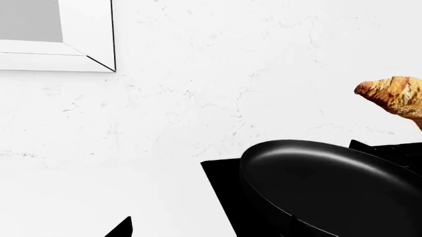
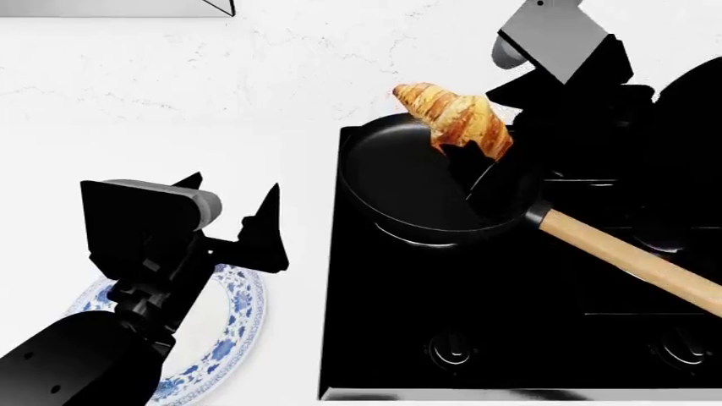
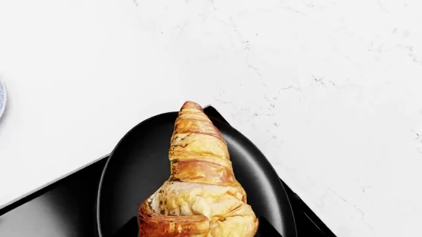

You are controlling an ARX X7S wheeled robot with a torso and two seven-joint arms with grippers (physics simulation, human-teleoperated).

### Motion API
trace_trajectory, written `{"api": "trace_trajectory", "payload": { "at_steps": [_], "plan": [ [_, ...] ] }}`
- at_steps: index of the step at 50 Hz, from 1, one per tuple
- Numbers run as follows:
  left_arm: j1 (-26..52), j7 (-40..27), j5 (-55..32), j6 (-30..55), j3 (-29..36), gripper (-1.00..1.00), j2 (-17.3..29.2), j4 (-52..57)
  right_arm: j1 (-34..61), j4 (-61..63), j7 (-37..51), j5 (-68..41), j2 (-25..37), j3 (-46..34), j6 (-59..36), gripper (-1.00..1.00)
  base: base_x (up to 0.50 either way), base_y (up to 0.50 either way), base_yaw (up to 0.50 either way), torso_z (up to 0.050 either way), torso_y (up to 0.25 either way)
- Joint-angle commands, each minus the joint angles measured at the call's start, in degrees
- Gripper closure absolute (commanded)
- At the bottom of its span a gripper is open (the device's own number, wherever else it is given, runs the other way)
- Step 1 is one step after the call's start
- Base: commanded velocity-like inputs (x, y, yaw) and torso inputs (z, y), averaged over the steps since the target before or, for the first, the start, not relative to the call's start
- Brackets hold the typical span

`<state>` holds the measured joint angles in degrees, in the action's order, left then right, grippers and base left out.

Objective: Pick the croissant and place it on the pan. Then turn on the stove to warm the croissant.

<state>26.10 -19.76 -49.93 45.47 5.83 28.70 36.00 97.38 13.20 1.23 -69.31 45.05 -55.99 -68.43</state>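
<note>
White marbled bench [image 2: 169, 85] carries everything — no brand, label or writing can be read anywhere. Set into it is the glossy black stove [image 2: 373, 338], with round knobs [image 2: 449, 348] along its front edge. On a burner at the stove's far left sits the pan [image 2: 390, 182], round and black, its pale wooden handle [image 2: 631, 260] running toward the right; nothing rests on its floor. Beside the stove on the bench lies a white plate [image 2: 232, 334] with blue floral rim, partly under the left claw [image 2: 226, 207], whose fingers stand apart, gripping nothing. The right claw [image 2: 479, 165] is clamped on the croissant [image 2: 457, 117], which hangs in the air over the pan's far rim.
</note>
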Motion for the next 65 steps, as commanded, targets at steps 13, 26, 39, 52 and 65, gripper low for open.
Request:
{"api": "trace_trajectory", "payload": {
  "at_steps": [13,26,39,52,65],
  "plan": [
    [0.0,0.2,0.4,-0.8,0.1,-1.00,0.5,-1.0,5.0,-18.1,-18.0,12.5,-6.1,-6.9,6.3,1.00,0.00,0.00,0.00,0.000,0.000],
    [0.2,-0.4,-0.4,-0.5,-0.3,-1.00,1.0,-0.3,6.6,-31.0,-24.6,16.9,-10.3,-9.0,10.7,1.00,0.00,0.00,0.00,0.000,0.001],
    [0.4,0.1,0.1,-1.1,0.1,-1.00,1.0,-1.3,7.1,-46.0,-30.7,20.3,-16.5,-10.6,15.4,1.00,0.00,0.00,0.00,0.000,0.000],
    [0.1,0.0,0.2,-1.5,0.1,-1.00,1.3,-1.3,6.1,-58.1,-33.7,22.0,-20.9,-10.9,18.8,1.00,0.00,0.00,0.00,0.000,0.000],
    [0.6,0.6,0.8,-2.4,0.6,-1.00,1.3,-1.7,4.8,-64.6,-35.8,23.1,-24.1,-11.6,20.7,1.00,0.00,0.00,0.00,0.000,0.000]
  ]
}}
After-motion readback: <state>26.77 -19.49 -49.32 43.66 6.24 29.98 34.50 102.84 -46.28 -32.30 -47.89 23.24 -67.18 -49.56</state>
